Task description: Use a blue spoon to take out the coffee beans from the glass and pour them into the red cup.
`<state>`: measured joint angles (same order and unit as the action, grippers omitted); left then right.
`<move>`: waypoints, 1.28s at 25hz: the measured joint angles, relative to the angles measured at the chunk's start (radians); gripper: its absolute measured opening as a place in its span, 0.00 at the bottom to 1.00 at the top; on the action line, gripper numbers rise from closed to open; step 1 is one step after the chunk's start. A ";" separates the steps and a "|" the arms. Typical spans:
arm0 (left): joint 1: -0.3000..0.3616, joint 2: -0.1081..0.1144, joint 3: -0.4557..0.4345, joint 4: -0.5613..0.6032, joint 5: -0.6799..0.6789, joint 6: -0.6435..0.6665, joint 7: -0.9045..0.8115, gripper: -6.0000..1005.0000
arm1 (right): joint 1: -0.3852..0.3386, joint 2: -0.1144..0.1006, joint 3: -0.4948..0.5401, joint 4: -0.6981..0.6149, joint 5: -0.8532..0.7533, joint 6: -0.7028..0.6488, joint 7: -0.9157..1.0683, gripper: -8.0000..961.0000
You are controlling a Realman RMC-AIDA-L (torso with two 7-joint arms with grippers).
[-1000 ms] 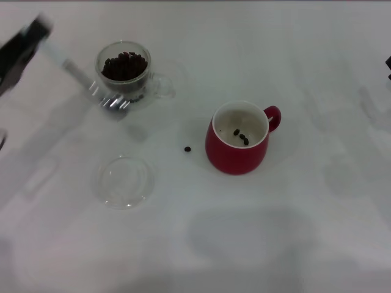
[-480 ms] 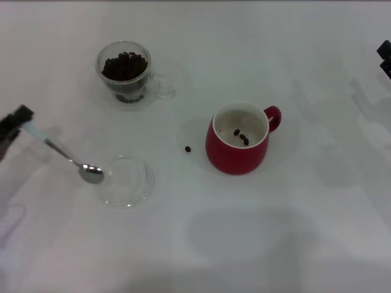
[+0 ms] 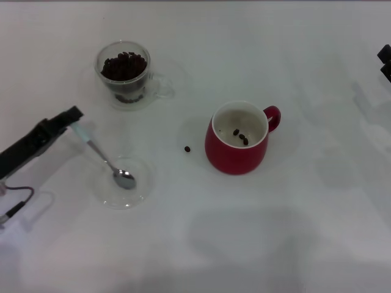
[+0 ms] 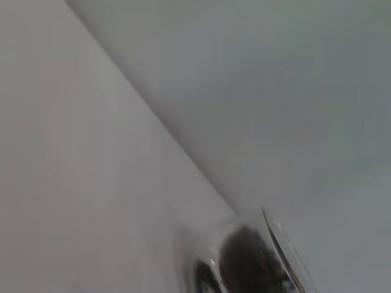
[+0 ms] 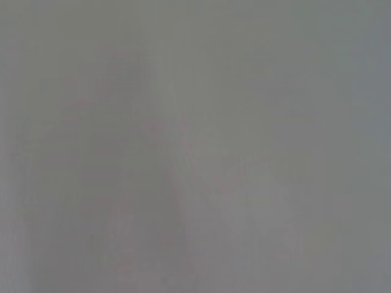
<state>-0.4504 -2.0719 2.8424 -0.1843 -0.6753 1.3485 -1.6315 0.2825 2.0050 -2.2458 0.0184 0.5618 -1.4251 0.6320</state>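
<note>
The blue spoon [image 3: 105, 160] is held by its pale handle in my left gripper [image 3: 74, 118], which is shut on it at the left of the table. The spoon slants down and its empty metal bowl rests in the shallow clear dish [image 3: 138, 190]. The glass [image 3: 125, 74], full of coffee beans [image 3: 124, 65], stands behind the spoon; it also shows in the left wrist view [image 4: 256, 262]. The red cup [image 3: 238, 154] stands right of centre, handle to the right, with three beans [image 3: 241, 135] inside. My right gripper [image 3: 385, 61] is parked at the right edge.
One loose bean [image 3: 187, 149] lies on the white table [image 3: 256, 244] just left of the red cup. A cable [image 3: 15, 207] from my left arm lies at the front left. The right wrist view shows only plain grey.
My left gripper swung from beside the glass down to the left edge, then back in. The spoon's bowl went from the glass's foot to inside the dish.
</note>
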 joint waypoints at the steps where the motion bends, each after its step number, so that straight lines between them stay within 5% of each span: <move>1: -0.007 0.000 0.000 0.013 0.011 -0.008 0.012 0.14 | -0.002 0.000 0.000 -0.002 0.000 0.000 0.000 0.74; 9: -0.023 -0.001 0.000 0.058 0.024 -0.015 0.100 0.14 | -0.004 0.000 0.005 -0.004 0.000 0.000 0.000 0.74; 20: 0.017 0.003 -0.011 0.047 -0.076 -0.026 0.235 0.36 | -0.006 0.000 0.009 -0.006 0.004 -0.007 0.000 0.74; 25: 0.068 -0.001 -0.011 0.003 -0.230 -0.035 0.409 0.56 | -0.007 0.000 0.010 -0.006 0.007 -0.007 0.000 0.74; 27: 0.121 -0.007 -0.011 0.027 -0.398 -0.058 0.712 0.64 | -0.007 0.000 0.010 -0.005 0.009 -0.007 -0.008 0.74; 32: 0.184 -0.010 -0.011 0.178 -0.666 -0.087 1.206 0.65 | -0.007 0.003 0.011 -0.007 0.024 -0.007 -0.050 0.74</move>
<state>-0.2666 -2.0824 2.8318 -0.0059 -1.3413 1.2619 -0.4257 0.2751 2.0079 -2.2346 0.0115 0.5854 -1.4321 0.5820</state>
